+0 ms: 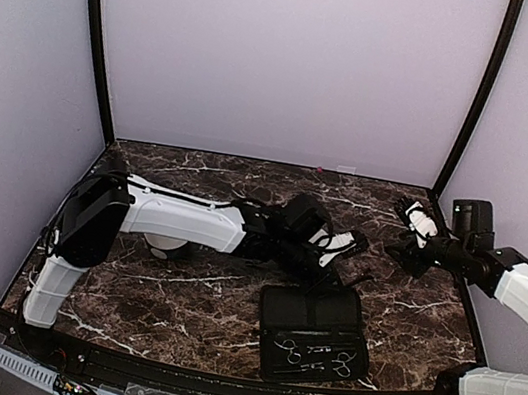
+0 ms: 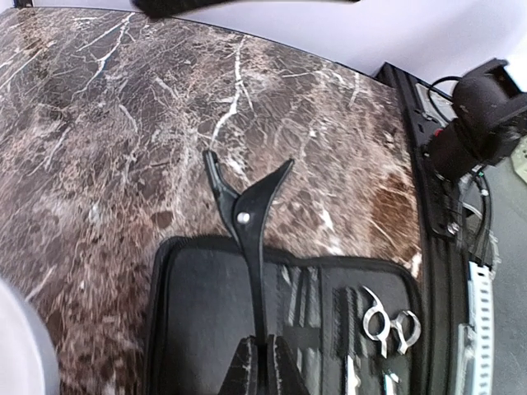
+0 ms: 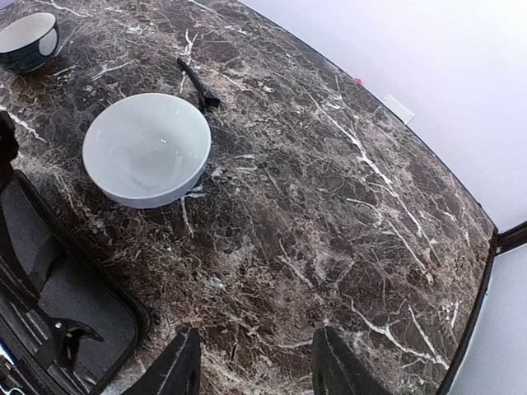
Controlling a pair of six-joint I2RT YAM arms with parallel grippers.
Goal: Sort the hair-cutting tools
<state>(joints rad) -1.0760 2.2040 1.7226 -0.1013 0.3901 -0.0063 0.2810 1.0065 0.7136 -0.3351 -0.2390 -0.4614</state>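
My left gripper (image 2: pixel 265 346) is shut on the tail of a slim black hair clip (image 2: pixel 247 216) and holds it above the far edge of the open black case (image 2: pixel 206 313). Silvery scissors (image 2: pixel 391 325) with ring handles lie strapped in the case, with thin stick-like pieces beside them. In the top view the left gripper (image 1: pixel 345 245) hovers just beyond the case (image 1: pixel 313 317), where scissors (image 1: pixel 346 363) show. My right gripper (image 3: pixel 257 362) is open and empty above bare marble; in the top view it (image 1: pixel 408 232) sits to the right. Another black clip (image 3: pixel 198 86) lies behind the white bowl (image 3: pixel 148 148).
A second bowl (image 3: pixel 29 37), dark outside and white inside, stands at the far left. The white bowl is mostly hidden under the left arm (image 1: pixel 189 221) in the top view. The case corner is empty. Walls enclose the marble table (image 1: pixel 427 316).
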